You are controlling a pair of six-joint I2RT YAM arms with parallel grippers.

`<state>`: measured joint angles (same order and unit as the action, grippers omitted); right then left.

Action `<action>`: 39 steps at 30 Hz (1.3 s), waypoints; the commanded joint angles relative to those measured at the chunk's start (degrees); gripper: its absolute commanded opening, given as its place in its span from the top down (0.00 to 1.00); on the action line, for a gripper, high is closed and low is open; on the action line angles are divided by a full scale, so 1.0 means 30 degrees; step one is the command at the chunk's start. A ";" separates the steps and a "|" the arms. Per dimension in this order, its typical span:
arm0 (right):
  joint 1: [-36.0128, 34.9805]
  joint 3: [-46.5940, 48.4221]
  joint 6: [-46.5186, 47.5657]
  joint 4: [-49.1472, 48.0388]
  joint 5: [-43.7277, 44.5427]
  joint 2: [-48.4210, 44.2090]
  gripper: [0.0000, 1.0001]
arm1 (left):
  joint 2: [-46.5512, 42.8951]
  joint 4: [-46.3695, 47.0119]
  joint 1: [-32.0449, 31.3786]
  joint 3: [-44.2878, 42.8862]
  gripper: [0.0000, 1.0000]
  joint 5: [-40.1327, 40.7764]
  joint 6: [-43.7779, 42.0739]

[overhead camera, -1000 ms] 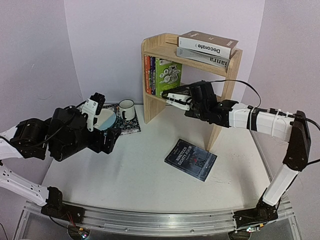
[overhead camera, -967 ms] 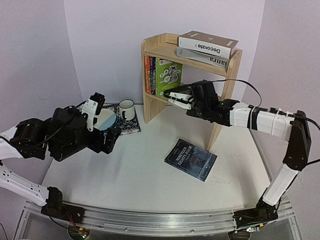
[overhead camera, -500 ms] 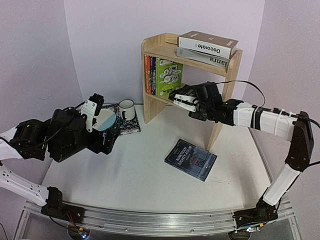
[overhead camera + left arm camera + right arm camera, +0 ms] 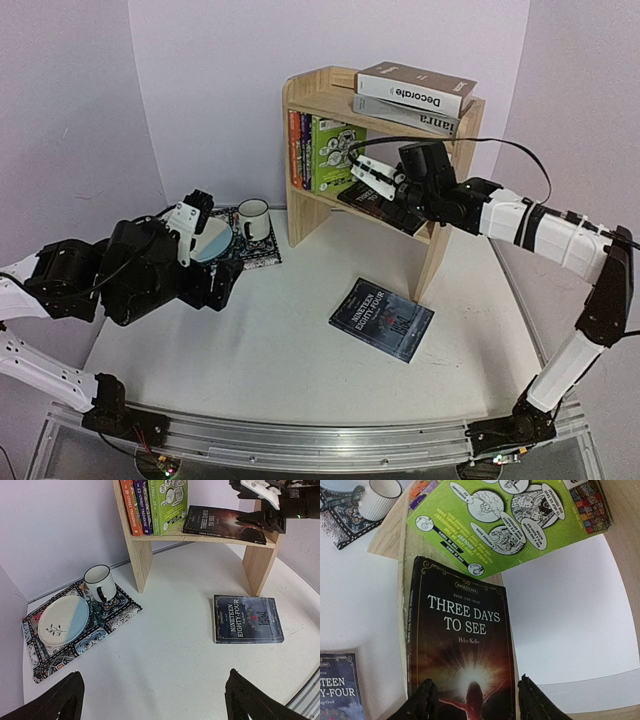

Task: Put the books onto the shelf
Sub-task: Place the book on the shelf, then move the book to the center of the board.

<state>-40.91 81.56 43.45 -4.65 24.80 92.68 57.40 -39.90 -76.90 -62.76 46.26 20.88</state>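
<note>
Compared with a second ago, the right gripper [image 4: 372,176] is no longer clamping "Three Days to See" [image 4: 222,524]. Its fingers are now standing apart above the book's 3 o'clock end, holding nothing, and the arm is sitting higher in front of the shelf [image 4: 300,100].

We are seeing the dark book lying flat on the lower tier, cover up, its near long edge running along the tier's front edge. At its 9 o'clock the green paperback [image 4: 335,155] is standing upright beside the purple paperback [image 4: 145,505] and the orange paperback [image 4: 130,507]. Only a narrow strip of bare wood is showing between the green paperback and the dark book.

"Decorate" [image 4: 415,88] is resting on the grey "ianra" [image 4: 410,116] on the top tier, unchanged. "Nineteen Eighty-Four" [image 4: 382,319] is lying flat on the tabletop [image 4: 250,350] at 6 o'clock of the shelf, where it was before, with open tabletop surrounding it.

At 9 o'clock of the shelf we are noting the placemat [image 4: 120,611] carrying a mug [image 4: 253,218] and a plate [image 4: 64,620]. The left gripper [image 4: 154,702] is hovering wide open and empty near the placemat, well apart from the shelf.
</note>
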 commanded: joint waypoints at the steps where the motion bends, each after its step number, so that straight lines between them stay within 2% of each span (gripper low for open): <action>1: -0.0079 0.1864 -0.2242 0.0174 0.0119 0.1364 0.51 | -0.0204 0.0687 0.0074 -0.0038 0.00 0.0374 0.0021; 3: -0.0088 0.2299 -0.2528 0.0174 0.0131 0.1798 0.58 | -0.0296 0.0708 0.0079 0.0027 0.00 0.0405 0.0064; 8: -0.0105 0.3033 -0.3635 0.0127 0.0231 0.2972 0.60 | -0.0340 0.0738 0.0062 0.0090 0.00 0.0449 0.0101; 13: -0.0547 0.4095 -0.5715 -0.0450 0.0522 0.4295 0.71 | -0.0115 0.0887 0.0066 0.0046 0.00 0.0883 0.0013; 17: -0.1332 0.4736 -0.6633 -0.1642 0.1703 0.5445 0.96 | -0.0111 0.1045 0.0065 0.0049 0.00 0.1090 0.0011; 18: -0.1485 0.4965 -0.6915 -0.1744 0.1926 0.5734 0.99 | -0.0180 0.1068 0.0066 0.0077 0.00 0.1096 0.0011; 27: -0.1863 0.5652 -0.8614 -0.3487 0.3881 0.7192 1.00 | -0.1083 0.1171 0.0066 0.0668 0.00 0.1245 0.0092; 32: -0.1877 0.7425 -0.9778 -0.2459 0.4519 0.8056 1.00 | -0.1448 0.1211 0.0089 0.0918 0.00 0.1312 0.0033; 39: -0.1860 0.9576 -0.9215 -0.1555 0.4790 0.9860 1.00 | -0.1716 0.1259 0.0084 0.1206 0.00 0.1414 0.0041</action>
<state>-46.52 106.36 16.40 -10.59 36.37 119.56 53.43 -37.69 -76.90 -59.68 48.76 21.04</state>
